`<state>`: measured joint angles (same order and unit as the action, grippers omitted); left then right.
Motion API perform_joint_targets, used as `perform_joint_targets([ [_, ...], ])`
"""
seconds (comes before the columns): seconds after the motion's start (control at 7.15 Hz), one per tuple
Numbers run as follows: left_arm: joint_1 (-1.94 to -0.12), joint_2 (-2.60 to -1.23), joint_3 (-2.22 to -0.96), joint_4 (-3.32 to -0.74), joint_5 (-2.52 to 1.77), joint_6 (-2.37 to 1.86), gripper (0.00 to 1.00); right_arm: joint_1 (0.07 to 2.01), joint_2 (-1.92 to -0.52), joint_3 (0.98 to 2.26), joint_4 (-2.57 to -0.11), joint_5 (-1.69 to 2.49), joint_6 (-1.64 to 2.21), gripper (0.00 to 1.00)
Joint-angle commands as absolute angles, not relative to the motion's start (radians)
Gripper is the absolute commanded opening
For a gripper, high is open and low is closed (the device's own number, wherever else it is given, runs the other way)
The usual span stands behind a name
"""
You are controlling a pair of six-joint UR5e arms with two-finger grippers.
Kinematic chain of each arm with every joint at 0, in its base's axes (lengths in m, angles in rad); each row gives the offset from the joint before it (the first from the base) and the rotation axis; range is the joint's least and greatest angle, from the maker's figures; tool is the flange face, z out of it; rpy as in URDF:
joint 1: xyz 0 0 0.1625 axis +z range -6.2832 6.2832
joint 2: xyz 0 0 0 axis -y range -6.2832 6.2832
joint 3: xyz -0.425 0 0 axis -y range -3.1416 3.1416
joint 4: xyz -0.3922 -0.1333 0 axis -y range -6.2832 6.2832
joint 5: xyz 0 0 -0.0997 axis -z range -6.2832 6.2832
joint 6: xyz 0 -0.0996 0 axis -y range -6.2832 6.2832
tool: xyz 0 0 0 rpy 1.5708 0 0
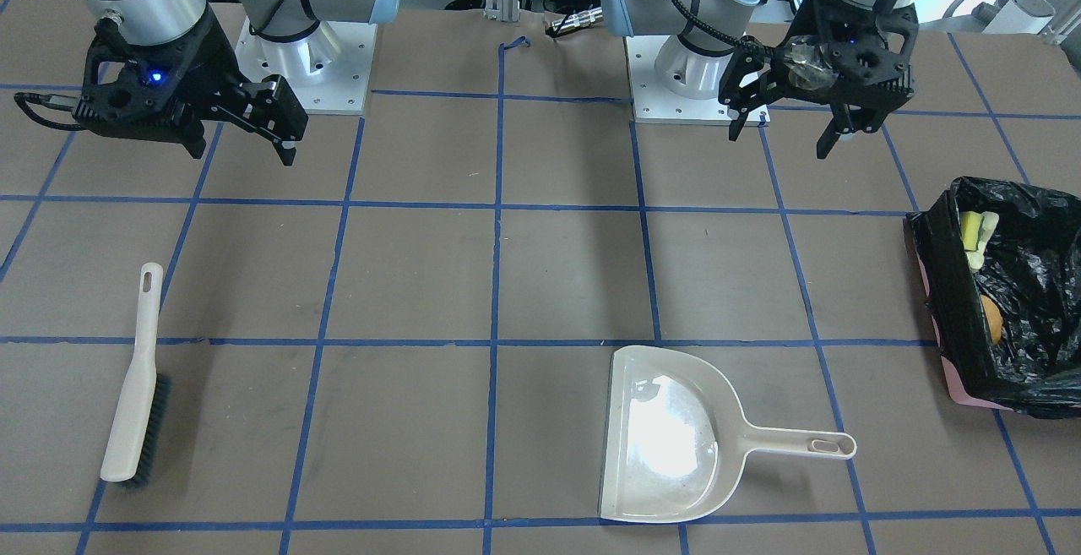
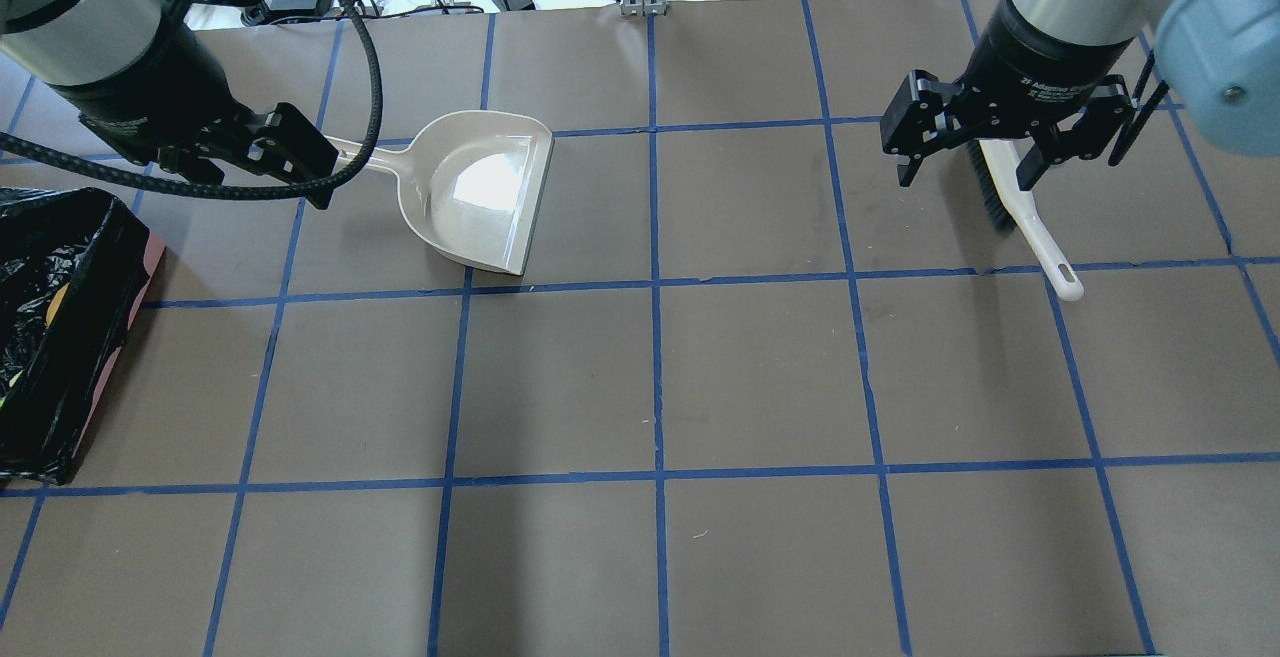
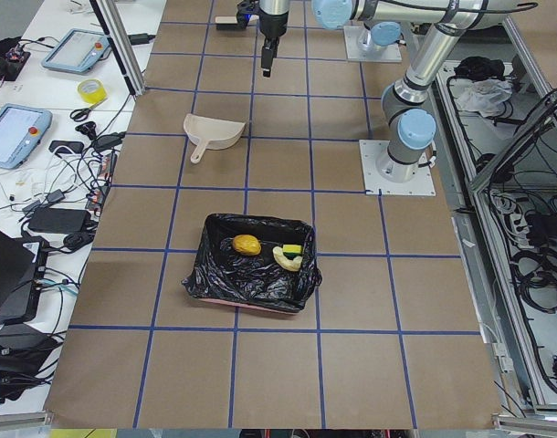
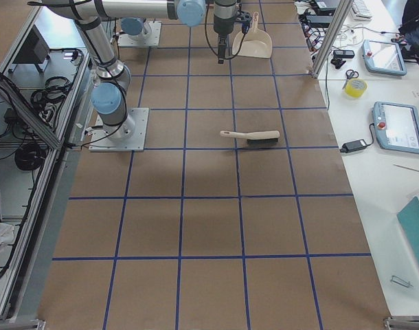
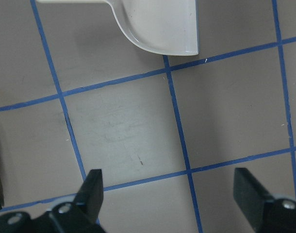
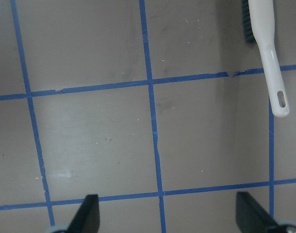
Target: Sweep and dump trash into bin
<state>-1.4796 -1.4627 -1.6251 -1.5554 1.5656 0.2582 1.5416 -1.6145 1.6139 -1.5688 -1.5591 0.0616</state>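
Brown paper crossed by a grid of blue tape covered the table [image 2: 760, 377]. The trash lay inside the bin [image 3: 214, 276]: a glossy tan-orange lump [image 3: 246, 245], a bright yellow wedge [image 3: 293, 248] just beside it, and a beige crust piece [image 3: 286, 263] touching the wedge. The bin, lined with a crinkly black bag and showing a pink base along its lower edge, stood at the table's end on the robot's left side.

Well apart from the bin, toward the middle of the table's far side, a cream dustpan [image 1: 667, 437] rested flat on the paper, its handle pointing toward the bin's end. A cream brush [image 1: 135, 378] with dark bristles lay on the robot's right side, its handle end toward the robot.

The left gripper [image 1: 781, 143] hung above the table, apart from the dustpan, its fingers spread wide and holding nothing. The right gripper [image 2: 965, 179] hovered over the paper near the brush without touching it, its fingers likewise spread wide with only bare table below.
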Motion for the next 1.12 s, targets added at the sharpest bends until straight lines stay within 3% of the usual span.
perform_joint_targets([
  [0.0, -1.477, -1.477, -1.618, -1.543, 1.569, 0.221, 0.99, 1.542, -1.623, 1.609, -1.553, -1.558, 0.061, 1.0],
  [0.98, -1.48, -1.451, -1.618, -1.536, 1.565, 0.12, 1.0, 1.543, -1.623, 1.62, -1.548, -1.545, 0.048, 1.0],
])
